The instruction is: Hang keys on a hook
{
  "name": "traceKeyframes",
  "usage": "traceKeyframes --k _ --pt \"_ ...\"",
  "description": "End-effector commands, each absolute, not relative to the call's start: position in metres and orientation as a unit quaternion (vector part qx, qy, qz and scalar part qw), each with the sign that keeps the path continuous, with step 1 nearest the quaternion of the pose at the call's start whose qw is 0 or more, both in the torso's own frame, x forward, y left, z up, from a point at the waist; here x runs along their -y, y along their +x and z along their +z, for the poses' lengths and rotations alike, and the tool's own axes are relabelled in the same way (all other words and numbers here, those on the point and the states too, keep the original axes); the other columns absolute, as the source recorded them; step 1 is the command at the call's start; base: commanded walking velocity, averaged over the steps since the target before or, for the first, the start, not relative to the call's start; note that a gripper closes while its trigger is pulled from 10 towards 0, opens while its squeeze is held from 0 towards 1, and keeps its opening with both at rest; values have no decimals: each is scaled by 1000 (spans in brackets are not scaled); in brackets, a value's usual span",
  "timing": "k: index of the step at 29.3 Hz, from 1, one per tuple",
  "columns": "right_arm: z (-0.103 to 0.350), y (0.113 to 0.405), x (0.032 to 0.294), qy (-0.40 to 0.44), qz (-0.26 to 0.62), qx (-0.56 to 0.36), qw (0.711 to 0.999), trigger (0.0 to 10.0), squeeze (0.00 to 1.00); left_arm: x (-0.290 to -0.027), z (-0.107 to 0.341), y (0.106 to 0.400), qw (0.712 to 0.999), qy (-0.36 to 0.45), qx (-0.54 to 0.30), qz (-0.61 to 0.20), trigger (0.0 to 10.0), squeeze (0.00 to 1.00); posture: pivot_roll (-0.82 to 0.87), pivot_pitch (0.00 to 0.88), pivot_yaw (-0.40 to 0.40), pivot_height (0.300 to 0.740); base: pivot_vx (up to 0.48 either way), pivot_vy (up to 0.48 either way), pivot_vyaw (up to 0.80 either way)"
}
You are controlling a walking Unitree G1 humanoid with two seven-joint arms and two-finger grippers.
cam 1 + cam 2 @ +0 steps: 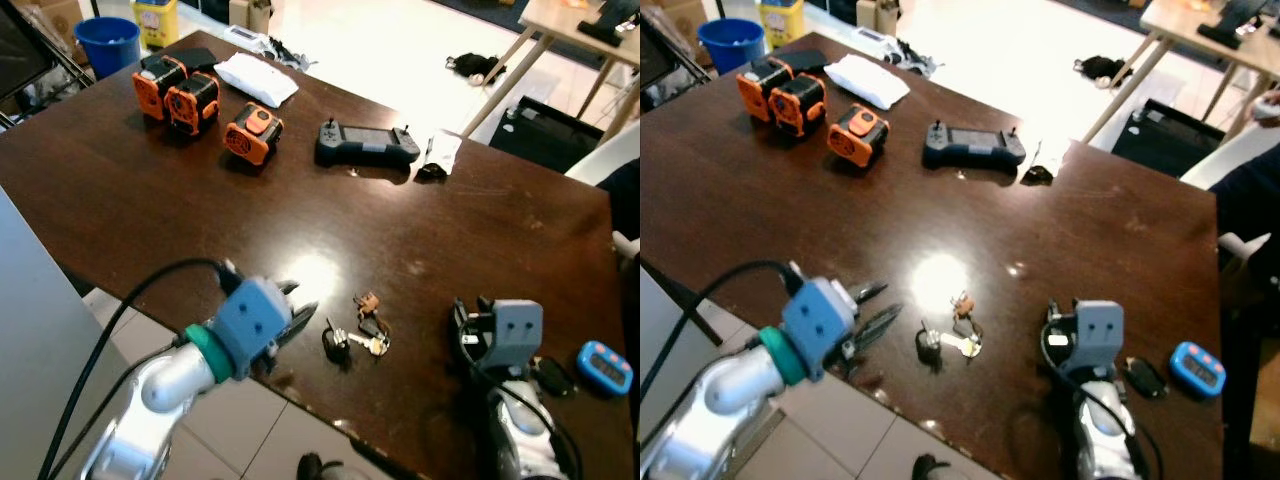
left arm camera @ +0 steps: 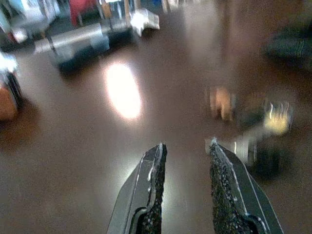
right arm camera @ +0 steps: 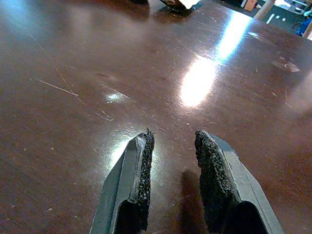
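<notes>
Left claw sits low over the near edge of the worktop, in the lower middle of the head views, its two black fingers a narrow gap apart and holding nothing. Just beside its tips, toward frame centre, lies the bunch of keys: a black fob, a silver key and a small brown tag, flat on the dark wood and untouched. In the left wrist view the bunch is blurred and sits off to one side of the fingers, not between them.

Right claw rests at the lower right of the head views, near the keys but apart from them, its fingers also slightly parted and empty.

Further out, a blue timer lies at the lower right, a dark handheld controller at upper centre, and three orange-and-black battery packs at the upper left. I can make out no hook.

Risk, as I judge it: the keys lie flat and off the claw's line, so a closing pinch could nudge them along the polished wood, or catch only the tag and drop the bunch.
</notes>
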State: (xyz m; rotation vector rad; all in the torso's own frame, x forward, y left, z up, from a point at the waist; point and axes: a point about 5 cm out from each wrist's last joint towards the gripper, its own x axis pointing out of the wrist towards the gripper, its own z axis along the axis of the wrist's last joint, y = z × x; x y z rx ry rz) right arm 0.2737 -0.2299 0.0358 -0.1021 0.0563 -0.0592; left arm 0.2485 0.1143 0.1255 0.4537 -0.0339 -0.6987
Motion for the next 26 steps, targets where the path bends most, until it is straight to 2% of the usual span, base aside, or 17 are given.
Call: traceKeyframes --k 1,7,11,12,13,16,20,23,24,26 --pt "-6 245 227 -40 -33 -140 989 10000 0 -108 116 250 917 226 3 -328 10000 0 -56 124 -70 740 0 0 0" --pt "-7 247 228 -8 -55 -142 988 10000 0 -98 110 263 923 243 -17 -299 10000 0 -58 127 -69 740 0 0 0" --pt "-4 251 229 8 -68 -136 988 10000 0 -88 109 265 918 241 -23 -314 10000 0 -71 129 -56 740 0 0 0" --pt "-2 255 229 15 -74 -131 989 10000 0 -78 111 265 905 237 -15 -354 10000 0 -71 129 -49 740 0 0 0" --pt "-2 255 229 15 -74 -131 989 10000 0 -78 111 265 905 237 -15 -354 10000 0 -71 129 -49 740 0 0 0" --pt "0 260 228 13 -75 -130 989 10000 0 -65 122 266 865 229 19 -446 10000 0 -65 131 -51 740 0 0 0" --pt "-1 260 228 9 -73 -132 988 10000 0 -62 125 271 859 232 24 -456 10000 0 -65 132 -47 740 0 0 0" --pt "-1 261 227 5 -75 -133 988 10000 0 -55 134 282 849 229 31 -476 10000 0 -75 129 -25 740 0 0 0" --pt "0 262 225 7 -79 -131 988 10000 0 -51 142 287 834 229 36 -501 10000 0 -82 125 -9 740 0 0 0" --pt "0 262 225 7 -79 -131 988 10000 0 -51 142 287 834 229 36 -501 10000 0 -82 125 -9 740 0 0 0"
